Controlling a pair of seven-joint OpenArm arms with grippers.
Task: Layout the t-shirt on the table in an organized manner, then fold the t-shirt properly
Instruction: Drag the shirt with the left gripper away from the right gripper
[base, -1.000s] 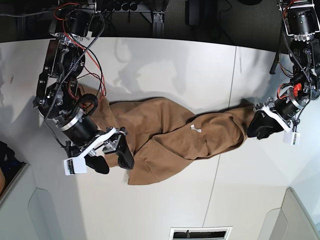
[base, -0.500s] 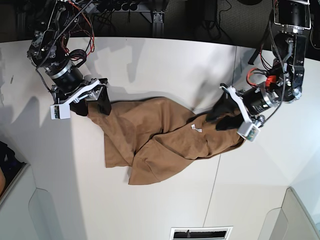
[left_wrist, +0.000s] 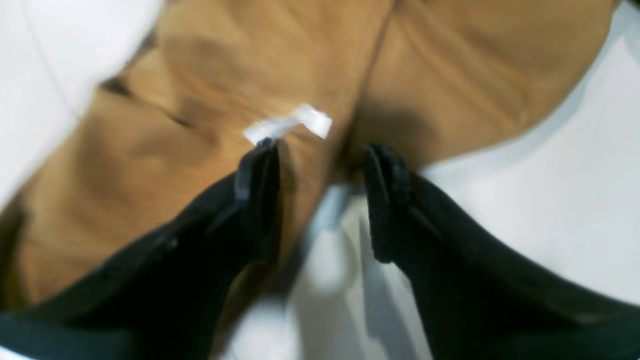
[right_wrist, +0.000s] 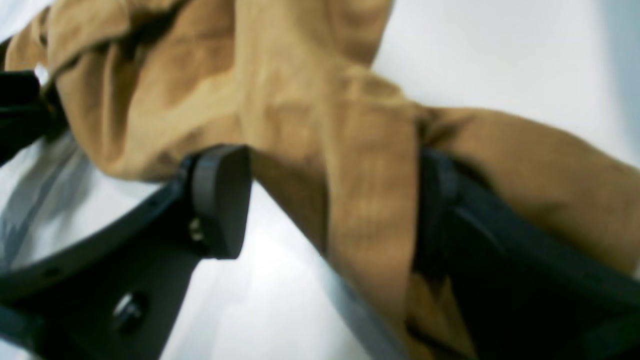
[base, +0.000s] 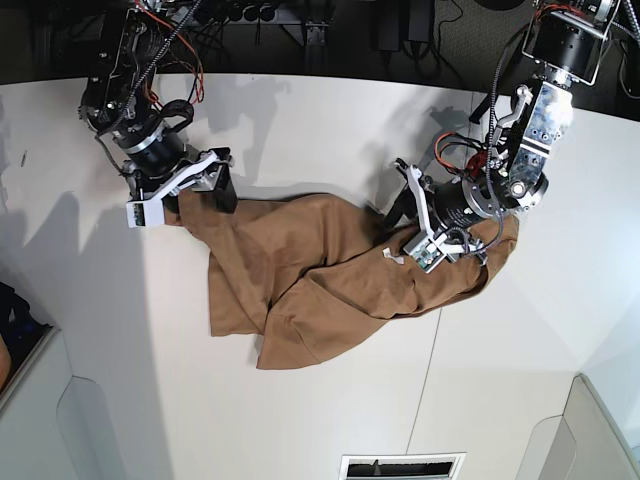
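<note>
The left gripper (base: 405, 232) has travelled inward across the t-shirt (base: 310, 280) over the last second: it began at the cloth's far end, on the side away from the white tag (left_wrist: 289, 124), and now sits right beside that tag near the middle of the garment. In the left wrist view its jaws stand apart, one finger (left_wrist: 257, 192) lying on the brown cloth just below the tag, the other (left_wrist: 387, 195) at the shirt's edge where it meets the counter (left_wrist: 525, 210); a ridge of cloth runs between them, but nothing is pinched.

The right gripper (base: 195, 190) has also moved, from the shirt's near hem up to the corner farthest from the tag. Its jaws are spread wide, and in the right wrist view a thick fold of fabric (right_wrist: 360, 200) passes between the fingers (right_wrist: 220, 200) without being clamped.

The shirt itself reaches about as far on the tag side as it did earlier; it lies bunched and creased on the white counter, two lobes overlapping below the tag.

So both arms look to have let go and repositioned for fresh holds. The layout stage seems unfinished, and folding has not begun.
</note>
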